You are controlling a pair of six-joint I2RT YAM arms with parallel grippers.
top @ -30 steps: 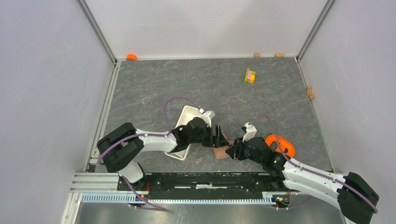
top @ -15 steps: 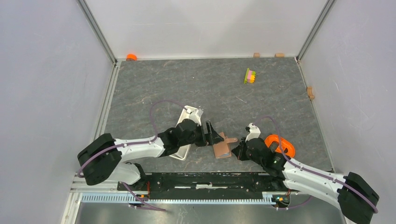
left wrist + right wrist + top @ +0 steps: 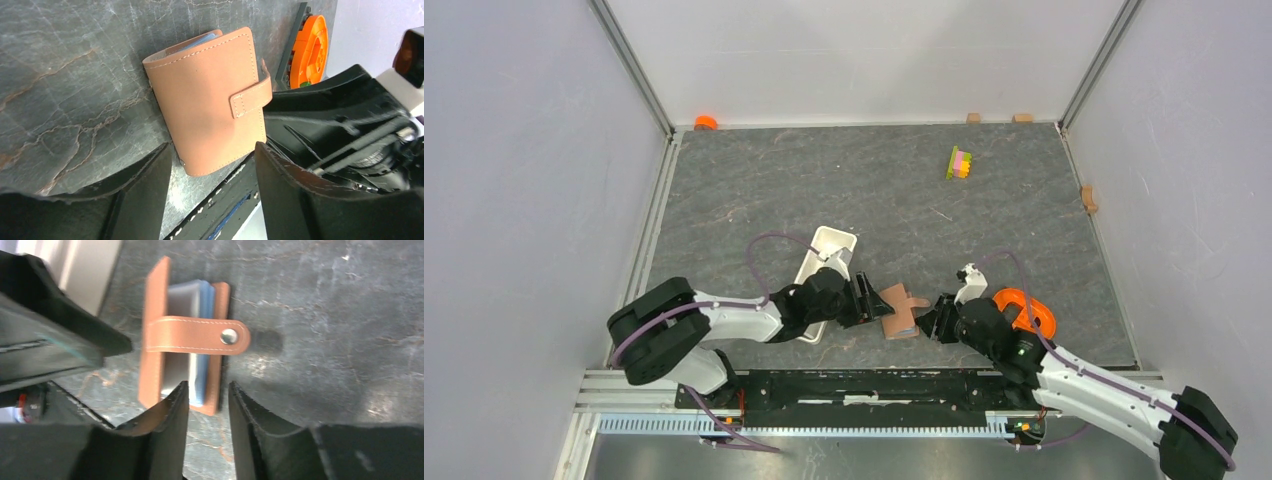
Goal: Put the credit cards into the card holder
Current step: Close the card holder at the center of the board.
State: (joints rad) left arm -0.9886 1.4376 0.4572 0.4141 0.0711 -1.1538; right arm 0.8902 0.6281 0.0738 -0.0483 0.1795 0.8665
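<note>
**End effectors**
- The left end effector (image 3: 871, 303) has its jaws wide apart, flanking the near-left corner of the card holder (image 3: 901, 312). Contact cannot be confirmed.
- The right end effector (image 3: 937, 321) has its jaws parted by a narrow gap, with the tips at the card holder's right edge. Whether they pinch it cannot be told.

**Task items**
- The card holder lies flat on the surface (image 3: 824, 180) between the two end effectors, close to the near edge.
- The credit cards (image 3: 200, 300) are pale blue and sit between the covers, with their edges showing.
- The strap (image 3: 195, 334) crosses the open edge, and its snap end projects free past the cover.

**Changes**
- One second ago both end effectors crowded the card holder and hid part of it. It is now exposed, in about the same place.
- The left end effector has drawn back slightly to the left.
- The white tray (image 3: 832, 238) is where it was a second ago.

**Clearance**
- The tray lies just left of the left end effector, partly under that arm.
- An orange reel (image 3: 1024, 312) sits just beyond the right arm.
- Open room lies beyond the card holder, reaching to a toy block stack (image 3: 960, 162) far right.

**Surroundings**
- The surface is dark grey with a stone pattern, and pale walls (image 3: 524, 200) stand on three sides.
- An orange cap (image 3: 705, 122) sits at the far-left corner.
- Small wooden blocks (image 3: 973, 117) line the far and right edges.
- A metal rail (image 3: 854, 385) at the near edge carries both arm bases.
</note>
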